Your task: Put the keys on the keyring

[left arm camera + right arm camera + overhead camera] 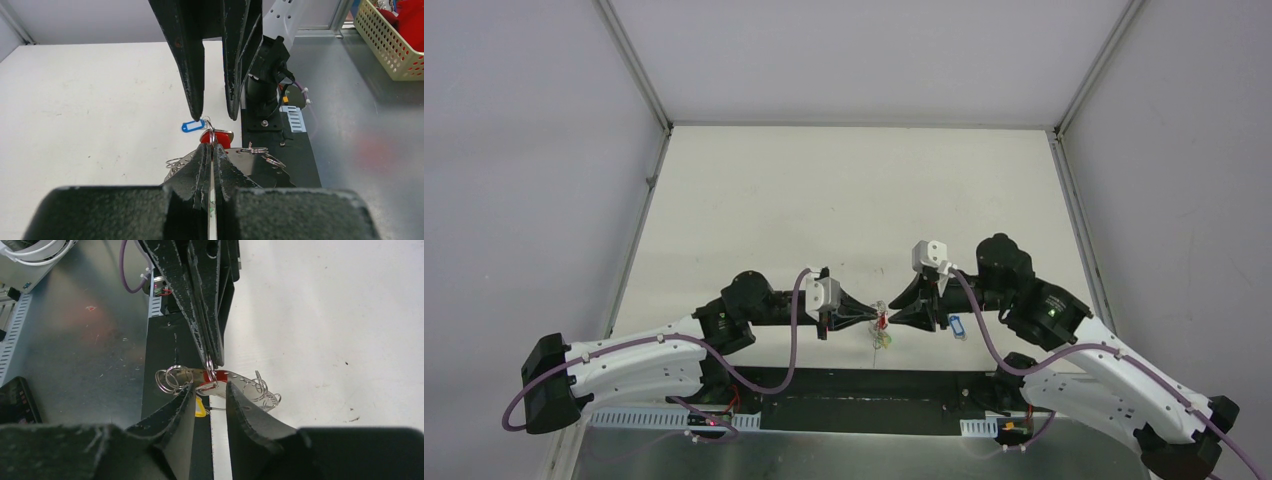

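Note:
My two grippers meet tip to tip well above the table's near edge. My left gripper (874, 320) (212, 146) is shut on a small silver split ring (210, 363) of the keyring (246, 380), which shows as a thin perforated band with more split rings (252, 150). A key with a red tag (218, 138) (882, 320) hangs at that ring. My right gripper (893, 318) (209, 386) is open, its fingertips either side of the key's silver blade (210, 387). A blue-tagged key (192, 125) (957, 324) lies on the table. A yellow tag (200, 408) hangs below.
The black mounting strip (280, 145) and metal bench (75, 340) lie under the keyring at the table's near edge. A cream basket (385, 45) with red contents stands off to the side. White walls enclose the table (854, 200).

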Available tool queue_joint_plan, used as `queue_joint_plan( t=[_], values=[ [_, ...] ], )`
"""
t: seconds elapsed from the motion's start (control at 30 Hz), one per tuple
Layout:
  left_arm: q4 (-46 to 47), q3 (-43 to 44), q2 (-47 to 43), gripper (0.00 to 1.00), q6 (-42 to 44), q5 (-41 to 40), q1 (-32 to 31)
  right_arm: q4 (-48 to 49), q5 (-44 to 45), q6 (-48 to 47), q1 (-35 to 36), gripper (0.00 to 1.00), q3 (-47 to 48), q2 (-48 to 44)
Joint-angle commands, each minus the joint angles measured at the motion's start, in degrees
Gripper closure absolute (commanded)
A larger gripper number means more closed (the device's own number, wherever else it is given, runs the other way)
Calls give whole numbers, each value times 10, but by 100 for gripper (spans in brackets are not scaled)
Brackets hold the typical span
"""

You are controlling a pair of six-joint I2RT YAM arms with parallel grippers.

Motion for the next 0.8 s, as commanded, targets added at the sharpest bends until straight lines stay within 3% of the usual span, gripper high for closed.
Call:
queue_joint_plan(
  t=[0.0,0.47,0.67,0.77],
  values=[
    [60,12,-7,100,4,25,-5,58,-50,-20,-1,71,-2,-13],
    [53,18,-6,100,5,28,-5,57,-59,-25,-1,71,6,16],
    [47,19,-9,100,9,26,-6,54,-53,-24,-1,98,3,13],
    [45,18,-12,100,12,22,-5,47,-42,-26,-1,100,0,7]
  ],
)
